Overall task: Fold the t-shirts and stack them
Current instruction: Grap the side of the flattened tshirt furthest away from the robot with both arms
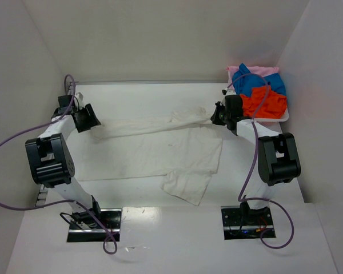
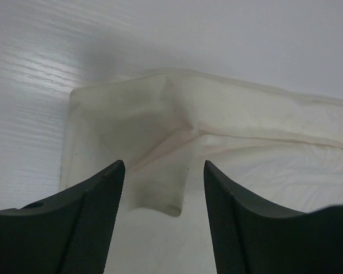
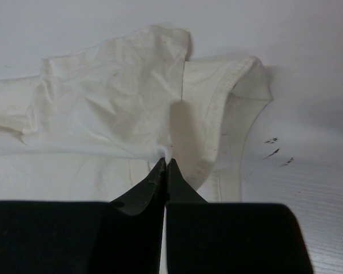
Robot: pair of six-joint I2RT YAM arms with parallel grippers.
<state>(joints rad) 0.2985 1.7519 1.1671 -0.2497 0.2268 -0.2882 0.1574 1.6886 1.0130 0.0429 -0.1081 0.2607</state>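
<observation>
A: What is enclosing the scene?
B: A plain white back wall (image 1: 160,40), a left wall (image 1: 17,68) and a right wall (image 1: 326,68) are closing it in on three sides.
A: What is lying underneath?
B: A white table (image 1: 160,97) is spanning the enclosure; soft, even light is falling on it, and small dark scuffs (image 3: 272,153) are showing on its surface.

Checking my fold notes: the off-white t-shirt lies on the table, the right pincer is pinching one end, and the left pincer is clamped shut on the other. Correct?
Not quite: the left pincer is open, jaws apart over the off-white t-shirt, as the left wrist view shows. The right pincer does pinch its end.
</observation>
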